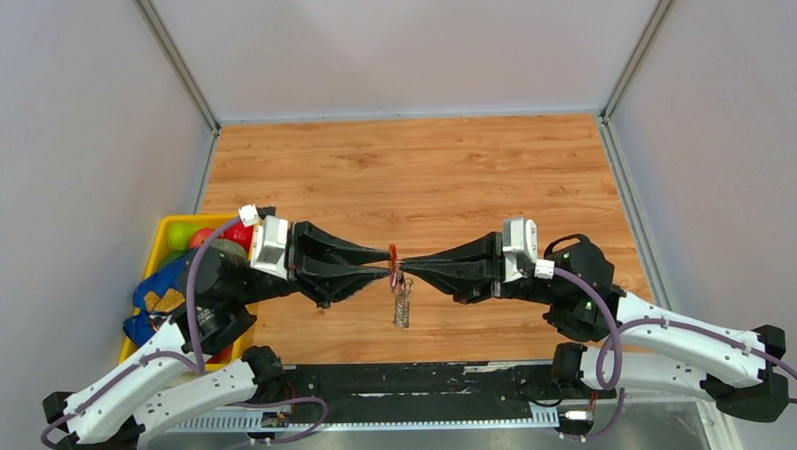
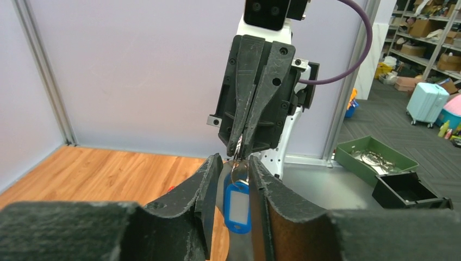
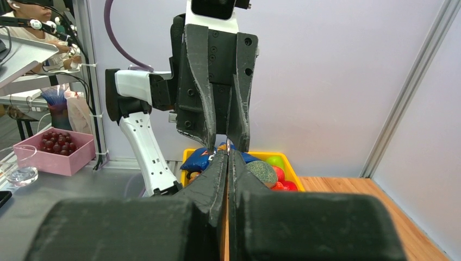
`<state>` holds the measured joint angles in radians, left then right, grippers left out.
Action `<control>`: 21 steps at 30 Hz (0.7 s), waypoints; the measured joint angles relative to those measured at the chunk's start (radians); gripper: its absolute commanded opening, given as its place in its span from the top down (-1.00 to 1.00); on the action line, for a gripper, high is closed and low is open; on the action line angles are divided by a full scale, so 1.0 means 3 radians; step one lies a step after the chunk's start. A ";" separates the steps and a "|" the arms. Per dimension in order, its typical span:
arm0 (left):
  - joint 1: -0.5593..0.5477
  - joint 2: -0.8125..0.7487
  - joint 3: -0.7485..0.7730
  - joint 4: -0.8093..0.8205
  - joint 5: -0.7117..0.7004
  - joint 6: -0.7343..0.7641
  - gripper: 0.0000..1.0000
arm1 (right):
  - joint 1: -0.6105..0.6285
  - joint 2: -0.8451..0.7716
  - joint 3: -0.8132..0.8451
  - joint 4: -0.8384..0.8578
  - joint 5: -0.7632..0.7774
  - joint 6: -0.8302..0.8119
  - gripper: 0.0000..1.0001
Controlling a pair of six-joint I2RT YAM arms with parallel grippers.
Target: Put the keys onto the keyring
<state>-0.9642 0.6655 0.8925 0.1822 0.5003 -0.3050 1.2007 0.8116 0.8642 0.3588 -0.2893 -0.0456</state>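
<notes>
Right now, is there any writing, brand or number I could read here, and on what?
No text is readable.
Keys' blue tag: white insert looks blank.
Blue packet in the yellow bin: print too blurred.
Shelf boxes: too small.

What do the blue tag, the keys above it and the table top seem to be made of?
The blue tag looks like glossy moulded plastic, with a white label inside, probably paper. The keys look like bare metal: they are silvery and reflective. The table top shows a wood grain with a smooth finish. Whether it is solid wood or laminate, I cannot tell.
</notes>
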 measured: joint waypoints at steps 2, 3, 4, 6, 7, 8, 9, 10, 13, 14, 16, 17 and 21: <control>0.0000 0.0010 0.0000 0.0010 0.0008 -0.0008 0.45 | 0.0000 0.0015 0.0000 0.0006 -0.0001 0.0000 1.00; 0.0000 0.0014 0.0000 0.0013 0.0010 -0.0010 0.47 | 0.0000 0.0020 0.0000 0.0006 -0.0003 0.0000 1.00; 0.0000 0.0017 0.0000 0.0018 0.0013 -0.0011 0.51 | 0.0000 0.0027 0.0000 0.0006 -0.0003 -0.0001 1.00; 0.0000 0.0020 0.0000 0.0034 0.0023 -0.0014 0.58 | 0.0000 0.0033 0.0000 0.0009 -0.0001 0.0000 1.00; 0.0000 0.0020 0.0000 0.0043 0.0025 -0.0014 0.63 | 0.0000 0.0037 0.0000 0.0014 -0.0003 -0.0001 1.00; 0.0000 0.0020 0.0000 0.0051 0.0027 -0.0014 0.65 | 0.0000 0.0039 0.0000 0.0019 -0.0003 -0.0001 1.00; 0.0000 0.0020 0.0000 0.0056 0.0033 -0.0014 0.69 | 0.0000 0.0045 0.0000 0.0022 -0.0003 -0.0001 1.00; 0.0000 0.0020 0.0000 0.0057 0.0034 -0.0014 0.71 | 0.0000 0.0047 0.0000 0.0023 -0.0004 -0.0001 1.00; 0.0000 0.0020 0.0000 0.0058 0.0046 -0.0014 0.72 | 0.0000 0.0058 0.0000 0.0032 -0.0005 -0.0001 1.00; 0.0000 0.0020 0.0000 0.0060 0.0047 -0.0014 0.72 | 0.0001 0.0062 0.0001 0.0041 -0.0004 -0.0001 1.00; 0.0000 0.0020 0.0000 0.0066 0.0047 -0.0014 0.70 | 0.0000 0.0067 0.0001 0.0051 -0.0006 -0.0001 1.00; 0.0000 0.0020 0.0000 0.0069 0.0047 -0.0014 0.68 | 0.0000 0.0067 0.0001 0.0056 -0.0008 -0.0001 1.00; 0.0000 0.0020 -0.0001 0.0071 0.0047 -0.0014 0.53 | 0.0000 0.0080 0.0003 0.0072 -0.0028 -0.0001 1.00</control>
<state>-0.9642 0.6716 0.8921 0.2035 0.5144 -0.3092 1.2007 0.8356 0.8650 0.3805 -0.2977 -0.0460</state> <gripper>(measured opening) 0.185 0.005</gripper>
